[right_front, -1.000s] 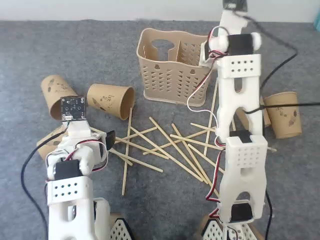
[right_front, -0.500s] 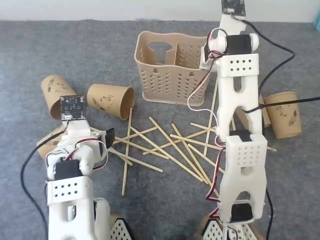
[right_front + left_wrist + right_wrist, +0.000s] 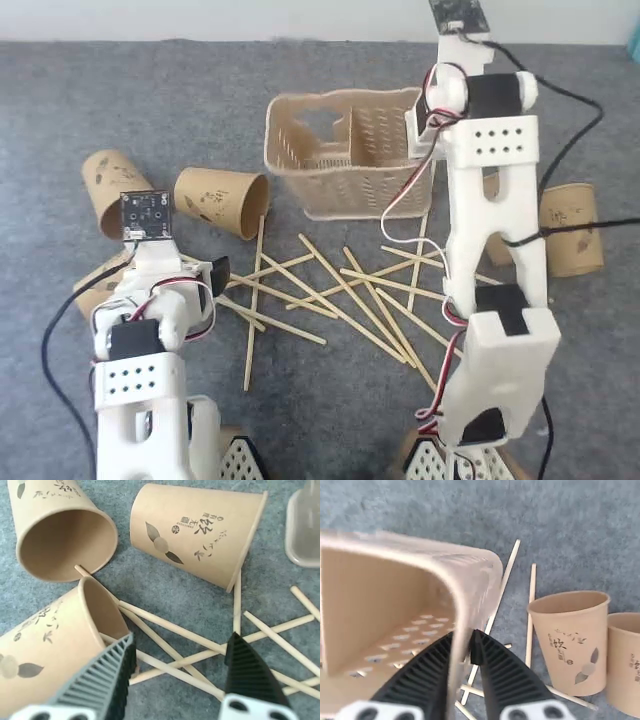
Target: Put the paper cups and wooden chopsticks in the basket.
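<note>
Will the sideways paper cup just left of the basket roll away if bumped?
Probably: the paper cup lies on its round side, so it should roll, likely curving since it tapers. It looks thin, so squeezing may crush it.

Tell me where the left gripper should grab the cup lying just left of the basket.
Pinch the rim of the cup at its open mouth with the left gripper, one finger inside, one outside the upper wall. Come from the mouth side, which faces the basket; the tapered body could roll.

We see a counter [image 3: 150, 100] w/ grey, carpet-like top, a pale strip [image 3: 200, 18] along its far edge, and a teal bit [image 3: 636, 42] at far right.
</note>
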`<state>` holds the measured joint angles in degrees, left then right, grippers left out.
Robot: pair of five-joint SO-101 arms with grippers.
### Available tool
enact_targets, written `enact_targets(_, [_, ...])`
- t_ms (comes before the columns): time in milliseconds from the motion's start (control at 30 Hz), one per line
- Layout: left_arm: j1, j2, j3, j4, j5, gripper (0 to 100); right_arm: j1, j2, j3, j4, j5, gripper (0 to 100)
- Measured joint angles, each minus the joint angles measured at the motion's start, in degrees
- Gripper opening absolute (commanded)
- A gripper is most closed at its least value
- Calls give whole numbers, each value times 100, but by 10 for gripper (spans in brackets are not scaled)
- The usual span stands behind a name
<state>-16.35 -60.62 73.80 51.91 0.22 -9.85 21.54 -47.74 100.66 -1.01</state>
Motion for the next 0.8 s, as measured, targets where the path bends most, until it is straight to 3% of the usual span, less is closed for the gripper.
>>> enact_targets(533, [0, 0, 53, 0, 0, 276, 0, -396, 862, 0, 79, 15])
enact_targets(700, [0, 0, 53, 0, 0, 276, 0, -396, 862, 0, 53, 170])
enact_targets(800, [0, 0, 53, 0, 0, 276, 0, -396, 862, -9, 44, 207])
